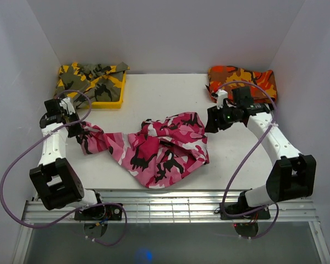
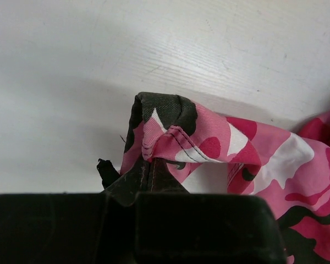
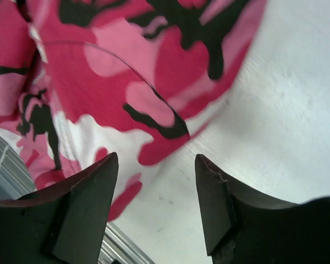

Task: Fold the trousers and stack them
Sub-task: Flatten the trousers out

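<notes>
The pink, white and black camouflage trousers (image 1: 154, 148) lie bunched across the middle of the white table, one end stretching left. My left gripper (image 1: 77, 127) is shut on that left end. In the left wrist view a hemmed fold of the trousers (image 2: 209, 140) is pinched at the fingertips of the left gripper (image 2: 148, 163). My right gripper (image 1: 212, 124) hovers at the trousers' right edge. In the right wrist view the right gripper (image 3: 155, 159) stands open over bare table, with the trousers (image 3: 126, 71) just beyond its tips.
A yellow tray (image 1: 113, 103) at the back left holds a yellow-olive camouflage garment (image 1: 88, 77). An orange-red camouflage garment (image 1: 245, 80) lies at the back right. White walls close in three sides. A metal rail (image 1: 170, 203) runs along the table's front edge.
</notes>
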`<action>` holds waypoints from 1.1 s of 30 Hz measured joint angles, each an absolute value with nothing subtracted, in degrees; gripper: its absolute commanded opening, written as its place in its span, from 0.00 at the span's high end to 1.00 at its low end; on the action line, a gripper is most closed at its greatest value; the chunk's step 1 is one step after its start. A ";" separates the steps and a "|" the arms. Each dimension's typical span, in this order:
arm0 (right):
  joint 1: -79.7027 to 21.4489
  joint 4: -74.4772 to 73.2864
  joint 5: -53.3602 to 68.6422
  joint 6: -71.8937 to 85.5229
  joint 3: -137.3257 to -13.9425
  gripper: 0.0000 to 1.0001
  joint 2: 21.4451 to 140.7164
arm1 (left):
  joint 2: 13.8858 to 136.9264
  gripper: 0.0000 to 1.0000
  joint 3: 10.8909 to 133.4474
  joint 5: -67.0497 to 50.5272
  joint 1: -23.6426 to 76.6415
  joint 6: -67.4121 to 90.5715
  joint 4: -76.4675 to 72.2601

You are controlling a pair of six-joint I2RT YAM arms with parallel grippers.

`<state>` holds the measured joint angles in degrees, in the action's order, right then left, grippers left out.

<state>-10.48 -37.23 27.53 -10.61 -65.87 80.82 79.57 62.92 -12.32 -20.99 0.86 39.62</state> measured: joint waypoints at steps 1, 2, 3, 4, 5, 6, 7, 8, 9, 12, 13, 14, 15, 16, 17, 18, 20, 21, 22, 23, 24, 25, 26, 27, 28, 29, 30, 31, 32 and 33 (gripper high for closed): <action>-11.88 -38.35 27.20 -11.29 -68.03 0.32 81.80 | 79.83 1.00 62.74 -11.90 -21.02 0.99 39.70; -13.76 -40.16 26.94 -11.79 -71.75 0.31 83.70 | 79.96 1.00 62.57 -11.29 -21.19 1.28 39.88; -15.79 -40.69 26.46 -12.21 -75.99 0.30 86.15 | 80.09 1.00 62.50 -10.96 -21.34 1.65 40.07; -18.04 -40.66 25.91 -12.47 -80.31 0.30 89.01 | 80.25 1.00 62.50 -10.79 -21.87 2.22 40.16; -20.32 -40.91 25.50 -12.64 -84.66 0.30 91.83 | 80.38 1.00 62.50 -10.70 -22.63 2.83 40.27; -22.52 -41.43 24.77 -12.64 -89.08 0.27 94.85 | 80.40 1.00 62.50 -10.44 -23.70 3.42 40.34; -24.69 -41.25 24.10 -12.71 -92.79 0.25 97.69 | 80.42 1.00 62.50 -10.24 -24.93 3.92 40.36; -26.83 -41.23 23.42 -12.93 -95.68 0.23 100.07 | 80.42 1.00 62.50 -9.98 -26.24 4.32 40.36; -28.93 -41.28 22.52 -13.21 -97.82 0.19 102.08 | 80.42 1.00 62.50 -9.80 -27.51 4.54 40.36; -35.09 -42.46 21.06 -14.11 -102.13 0.16 107.59 | 81.03 1.00 62.65 -9.41 -30.55 4.67 40.47; -36.77 -43.18 20.78 -14.31 -103.70 0.16 109.69 | 81.56 1.00 62.74 -9.41 -31.11 4.56 40.47; -38.76 -43.57 20.27 -14.44 -105.38 0.16 111.74 | 82.19 1.00 62.74 -9.43 -31.46 4.47 40.51; -40.58 -43.64 19.40 -14.55 -106.87 0.17 113.75 | 82.72 1.00 62.74 -9.45 -31.70 4.34 40.56; -41.80 -43.70 18.52 -14.63 -108.07 0.17 115.46 | 83.31 1.00 62.72 -9.56 -31.88 4.23 40.56; -43.33 -43.70 17.56 -14.70 -109.58 0.17 117.47 | 83.88 1.00 62.72 -9.65 -32.03 4.03 40.58; -44.82 -43.62 16.40 -14.81 -110.87 0.17 119.31 | 84.27 1.00 62.72 -9.82 -32.14 3.88 40.56; -47.37 -43.57 14.24 -14.94 -112.40 0.17 122.43 | 84.64 1.00 62.70 -10.11 -32.18 3.66 40.51; -48.49 -43.57 13.32 -14.94 -113.19 0.16 123.96 | 84.73 1.00 62.65 -10.33 -32.18 3.57 40.47; -49.30 -43.62 12.47 -14.92 -113.78 0.17 125.43 | 84.75 1.00 62.52 -10.68 -32.18 3.44 40.34; -49.89 -43.64 11.60 -14.83 -114.37 0.17 126.82 | 84.77 1.00 62.35 -11.00 -32.18 3.40 40.25; -50.22 -43.55 10.76 -14.79 -114.69 0.22 127.83 | 84.77 1.00 62.22 -11.27 -32.18 3.38 40.25; -50.41 -43.59 9.19 -14.63 -114.76 0.27 129.19 | 84.82 1.00 62.13 -11.44 -32.18 3.29 40.25; -50.48 -43.62 8.08 -14.70 -114.76 0.34 129.86 | 84.88 1.00 62.04 -11.64 -32.18 3.22 40.14; -50.41 -43.62 7.01 -14.48 -114.76 0.45 130.50 | 84.97 1.00 61.93 -11.86 -32.18 3.09 39.99; -50.22 -43.62 5.65 -14.50 -114.76 0.51 131.04 | 85.03 1.00 61.84 -12.01 -32.18 2.98 39.90; -49.98 -43.57 4.51 -14.44 -114.76 0.59 131.31 | 85.12 1.00 61.84 -12.14 -32.18 2.90 39.86; -49.65 -43.55 3.46 -14.33 -114.76 0.80 131.33 | 85.21 1.00 61.84 -12.27 -32.18 2.79 39.79; -49.32 -43.40 2.57 -14.48 -114.76 0.89 131.15 | 85.27 1.00 61.84 -12.43 -32.18 2.74 39.66; -48.97 -43.18 1.74 -14.41 -114.76 0.92 130.85 | 85.47 1.00 61.84 -12.51 -32.18 2.61 39.42; -48.69 -43.00 1.08 -14.52 -114.76 0.92 130.50 | 85.71 1.00 61.84 -12.53 -32.18 2.57 39.16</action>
